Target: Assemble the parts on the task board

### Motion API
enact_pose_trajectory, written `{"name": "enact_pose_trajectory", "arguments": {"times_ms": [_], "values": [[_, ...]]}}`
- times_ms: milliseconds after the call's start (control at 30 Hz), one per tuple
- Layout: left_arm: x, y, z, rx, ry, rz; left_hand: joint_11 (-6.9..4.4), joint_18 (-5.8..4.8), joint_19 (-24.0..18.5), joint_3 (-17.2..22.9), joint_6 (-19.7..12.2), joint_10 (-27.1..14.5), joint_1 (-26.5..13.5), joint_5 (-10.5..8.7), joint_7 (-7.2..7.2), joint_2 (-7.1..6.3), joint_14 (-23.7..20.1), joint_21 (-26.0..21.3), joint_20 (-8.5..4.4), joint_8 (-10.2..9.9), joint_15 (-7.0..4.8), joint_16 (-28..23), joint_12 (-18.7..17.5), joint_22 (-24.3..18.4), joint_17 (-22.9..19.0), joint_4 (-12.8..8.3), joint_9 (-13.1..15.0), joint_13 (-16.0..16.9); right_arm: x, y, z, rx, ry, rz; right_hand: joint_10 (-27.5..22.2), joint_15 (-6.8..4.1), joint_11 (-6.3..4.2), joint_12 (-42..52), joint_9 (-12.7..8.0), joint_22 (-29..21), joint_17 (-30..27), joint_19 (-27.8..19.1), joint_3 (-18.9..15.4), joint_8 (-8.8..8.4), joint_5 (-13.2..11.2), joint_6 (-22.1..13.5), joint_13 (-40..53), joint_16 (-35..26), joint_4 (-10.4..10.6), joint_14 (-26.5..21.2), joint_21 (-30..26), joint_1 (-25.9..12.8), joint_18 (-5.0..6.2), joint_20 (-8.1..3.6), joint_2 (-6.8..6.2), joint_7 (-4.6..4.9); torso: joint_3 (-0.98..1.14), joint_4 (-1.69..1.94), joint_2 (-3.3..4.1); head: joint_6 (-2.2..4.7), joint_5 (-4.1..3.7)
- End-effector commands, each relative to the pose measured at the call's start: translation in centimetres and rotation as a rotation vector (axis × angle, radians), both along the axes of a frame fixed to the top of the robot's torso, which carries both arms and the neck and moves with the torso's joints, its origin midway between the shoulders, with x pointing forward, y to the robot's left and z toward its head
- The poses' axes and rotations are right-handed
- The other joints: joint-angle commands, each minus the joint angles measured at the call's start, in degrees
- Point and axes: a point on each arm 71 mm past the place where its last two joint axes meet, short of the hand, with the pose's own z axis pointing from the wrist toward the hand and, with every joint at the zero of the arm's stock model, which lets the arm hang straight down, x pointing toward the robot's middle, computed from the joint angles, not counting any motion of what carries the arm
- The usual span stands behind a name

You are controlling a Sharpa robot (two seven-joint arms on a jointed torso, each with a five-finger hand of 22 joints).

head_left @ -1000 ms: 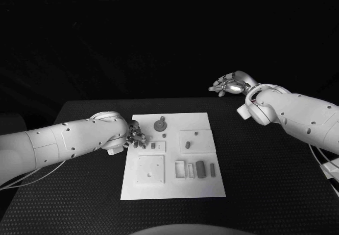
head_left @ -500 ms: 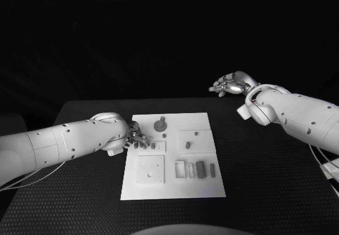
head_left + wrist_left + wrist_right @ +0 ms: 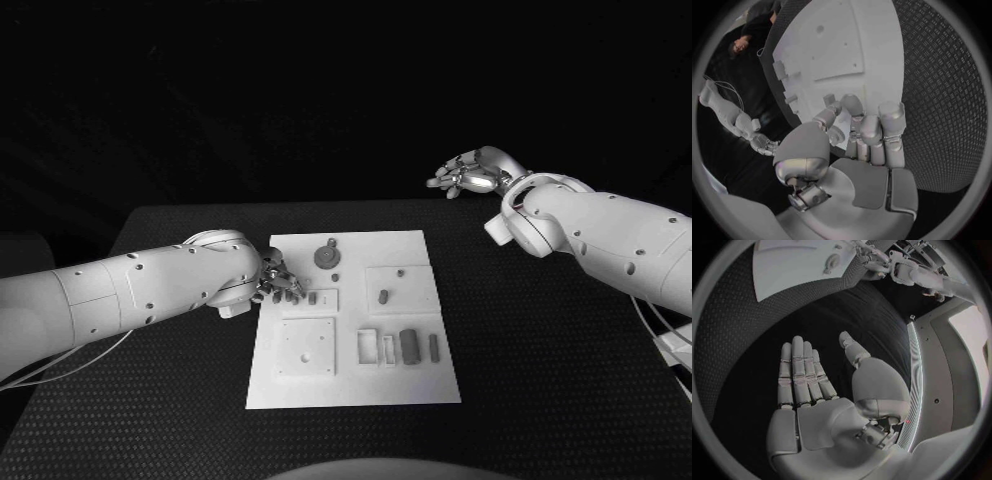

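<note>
Black, ribbed surface (image 3: pixel 548 370) carries the flat white rectangular task board (image 3: pixel 411 385), long axis running away from me, small dark parts (image 3: pixel 410 346) standing in its slots. My left hand (image 3: pixel 280 283) rests at the board's left edge, fingers curled in; whether it grips anything, I cannot tell. My right hand (image 3: pixel 464 174) hangs well beyond the surface's far edge, fingers straight, holding nothing.

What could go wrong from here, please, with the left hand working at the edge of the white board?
1. The left hand has its fingers curled down at the board's left edge; pressing there might shift the board, since nothing visibly holds it.
2. The small parts lie loose near the board's middle and could be jostled.
3. The right hand is raised, open, off the table, so it cannot steady anything.
</note>
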Motion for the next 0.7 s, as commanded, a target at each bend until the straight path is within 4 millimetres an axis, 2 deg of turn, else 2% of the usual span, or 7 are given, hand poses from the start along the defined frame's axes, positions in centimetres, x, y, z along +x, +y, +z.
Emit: {"name": "enact_pose_trajectory", "arguments": {"times_ms": [33, 100, 167, 233, 433, 567, 700], "values": [[-0.06, 0.21, -0.34, 0.000, 0.002, 0.004, 0.05, 5.63, -0.09, -0.24, -0.32, -0.39, -1.04, -0.60, 0.35, -1.04, 0.14, -0.31, -0.51, -0.30, -0.21, -0.32, 0.27, -0.11, -0.10, 0.98, 0.04, -0.08, -0.03, 0.05, -0.01, 0.006, 0.001, 0.012, 0.42, 0.15, -0.01, -0.21, -0.02, -0.06, 0.08, -0.50, -0.36, 0.25, 0.04, -0.45, -0.07, -0.42, 0.11, 0.23, -0.30, -0.03, -0.83, -0.08, 0.47, 1.04, 0.01, 0.00, 0.00, 0.07, -0.02], [0.04, 0.33, -0.30, -0.002, -0.006, 0.010, 0.03, 5.68, -0.11, -0.63, -0.40, -0.46, -2.31, -1.24, 0.36, -1.77, 0.13, -0.43, -0.64, -0.52, -0.22, -0.37, 0.30, -0.15, -0.14, 1.97, 0.12, -0.09, -0.03, 0.05, -0.01, 0.006, 0.000, 0.011, 0.41, 0.16, -0.01, -0.22, -0.02, -0.06, 0.08, -0.53, -0.37, 0.24, 0.04, -0.46, -0.11, -0.46, 0.10, 0.20, -0.32, -0.04, -0.83, -0.07, 0.46, 1.05, -0.01, 0.00, 0.00, 0.06, -0.03], [0.13, 0.42, -0.24, -0.005, -0.017, 0.018, -0.01, 5.83, -0.17, -0.49, -0.60, -0.67, -3.06, -4.25, 0.36, -2.85, 0.10, -0.66, -0.94, -0.86, -0.29, -0.47, 0.33, -0.24, -0.19, 3.02, 0.24, -0.09, -0.03, 0.03, -0.02, 0.006, 0.000, 0.010, 0.39, 0.19, 0.00, -0.23, -0.03, -0.06, 0.09, -0.57, -0.39, 0.24, 0.04, -0.48, -0.18, -0.53, 0.09, 0.17, -0.36, -0.05, -0.84, -0.06, 0.43, 1.05, 0.00, -0.01, -0.01, 0.13, -0.10], [0.23, 0.51, -0.16, -0.013, -0.032, 0.031, -0.04, 5.90, -0.21, -0.24, -0.67, -0.81, -3.93, -5.22, 0.37, -4.03, 0.06, -0.88, -1.10, -1.04, -0.30, -0.55, 0.39, -0.33, -0.22, 4.44, 0.38, -0.07, -0.03, 0.02, -0.04, 0.007, 0.000, 0.010, 0.38, 0.21, 0.01, -0.24, -0.04, -0.06, 0.10, -0.62, -0.40, 0.23, 0.04, -0.50, -0.24, -0.59, 0.09, 0.14, -0.39, -0.05, -0.84, -0.05, 0.42, 1.06, -0.01, -0.01, -0.01, 0.15, -0.15], [0.41, 0.63, -0.02, -0.029, -0.052, 0.050, 0.03, 6.17, -0.05, 1.11, -1.43, -1.44, -5.32, -5.54, 0.44, -7.51, -0.10, -1.21, -1.52, -1.35, -0.35, -0.55, 0.51, -0.52, -0.07, 8.02, 0.98, 0.25, -0.04, -0.02, -0.09, 0.007, 0.001, 0.009, 0.34, 0.29, 0.03, -0.27, -0.06, -0.06, 0.12, -0.79, -0.43, 0.20, 0.04, -0.56, -0.42, -0.80, 0.09, 0.00, -0.51, -0.04, -0.87, -0.01, 0.39, 1.08, 0.00, -0.02, 0.02, 0.15, -0.21], [0.52, 0.66, 0.08, -0.043, -0.062, 0.061, 0.35, 6.24, -0.06, 1.15, -3.37, -1.74, -5.28, -5.54, 0.89, -7.93, -0.17, -1.27, -1.59, -2.43, -0.07, -0.51, 0.59, -0.49, 0.05, 8.90, 0.62, 0.41, -0.04, -0.02, -0.10, 0.007, 0.001, 0.009, 0.32, 0.32, 0.04, -0.28, -0.07, -0.06, 0.13, -0.86, -0.44, 0.19, 0.04, -0.57, -0.50, -0.88, 0.09, -0.05, -0.57, -0.04, -0.88, 0.01, 0.39, 1.08, -0.01, -0.01, 0.01, 0.26, -0.21], [0.68, 0.78, 0.34, -0.075, -0.085, 0.084, 0.90, 6.44, -0.52, -1.85, -6.06, -2.14, -5.15, -5.50, 1.54, -6.35, -0.41, -1.36, -1.43, -3.75, 0.44, -0.54, 0.72, -0.27, 0.23, 7.51, -0.66, 0.64, -0.05, -0.03, -0.12, 0.007, 0.002, 0.009, 0.32, 0.35, 0.05, -0.28, -0.07, -0.06, 0.15, -0.90, -0.44, 0.19, 0.04, -0.58, -0.56, -0.94, 0.09, -0.08, -0.60, -0.04, -0.89, 0.03, 0.39, 1.08, 0.04, 0.02, 0.00, 0.31, -0.27]]}}
